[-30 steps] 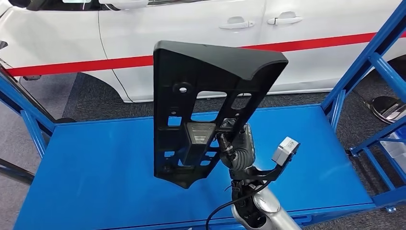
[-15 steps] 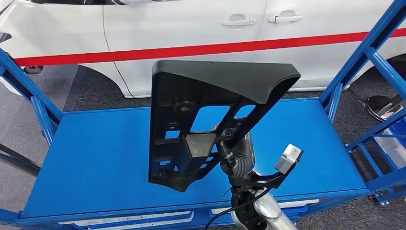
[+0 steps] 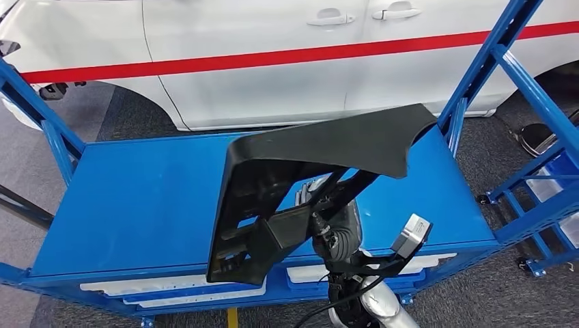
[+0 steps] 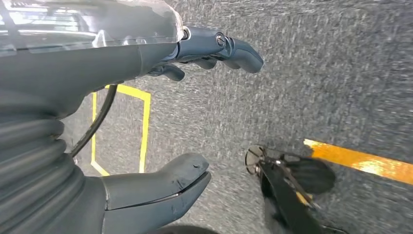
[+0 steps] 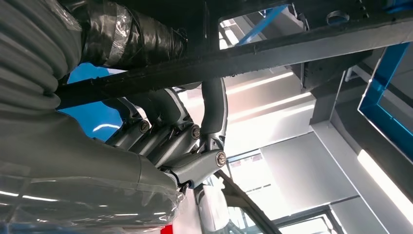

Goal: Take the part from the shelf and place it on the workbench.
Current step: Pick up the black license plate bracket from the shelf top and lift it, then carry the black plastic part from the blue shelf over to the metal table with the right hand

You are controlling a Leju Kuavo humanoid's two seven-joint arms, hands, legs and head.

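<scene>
Head view: the right hand (image 3: pixel 336 222) is holding a large black plastic part (image 3: pixel 307 184) up in the air above the blue counter (image 3: pixel 136 198), near the counter's front edge. The part is tilting, its broad curved top leaning away from the robot toward the white car (image 3: pixel 273 61) that is standing behind the counter; its lower end is hanging over the front edge, clear of the surface. The part is a flat ribbed panel with several cut-out openings, and the blue counter is showing through them. The right hand's fingers (image 5: pixel 214 112) are curling through one of these openings and around a black bar of the part, as the right wrist view is showing. A red stripe (image 3: pixel 205 63) is running along the side of the car. Blue frame posts (image 3: pixel 491 61) are rising at the counter's right end, and shorter ones are standing at its left end. In the left wrist view the left hand (image 4: pixel 146 97) is hanging over grey carpet (image 4: pixel 316 73) marked with yellow lines (image 4: pixel 360 161); its fingers (image 4: pixel 234 46) are lying apart from the thumb, with nothing between them.
</scene>
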